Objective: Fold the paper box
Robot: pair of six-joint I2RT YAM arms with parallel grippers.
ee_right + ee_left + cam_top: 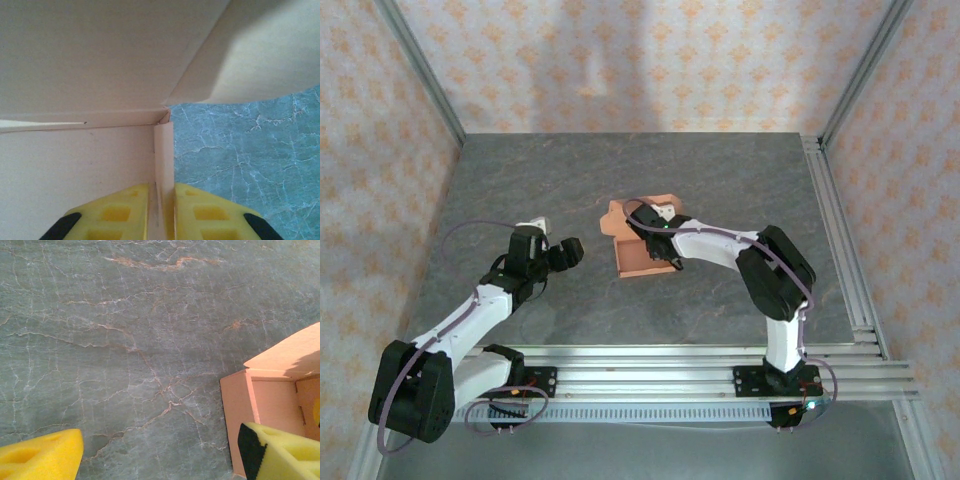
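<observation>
left pincer (566, 253): spread, hovering over the bare bench (520, 180) just beside the box's left wall, not touching it.
right pincer (164, 207): slightly open around a thin upright side wall of the paper box (638, 255), near a corner.
paper box: mid-bench, half formed, walls up, far flap (618, 213) open.
step, i'd judge: setting a side wall upright.
next move: probably needs the left pincer steadying the opposite wall while the flap is tucked.

A lab-style robot test cell is showing: aluminium frame posts (420, 68) are holding walls (650, 60) printed with an orange motif around a grey stone-look table (520, 180), and slotted rails (650, 365) are carrying the left arm (470, 315) and right arm (775, 265).
</observation>
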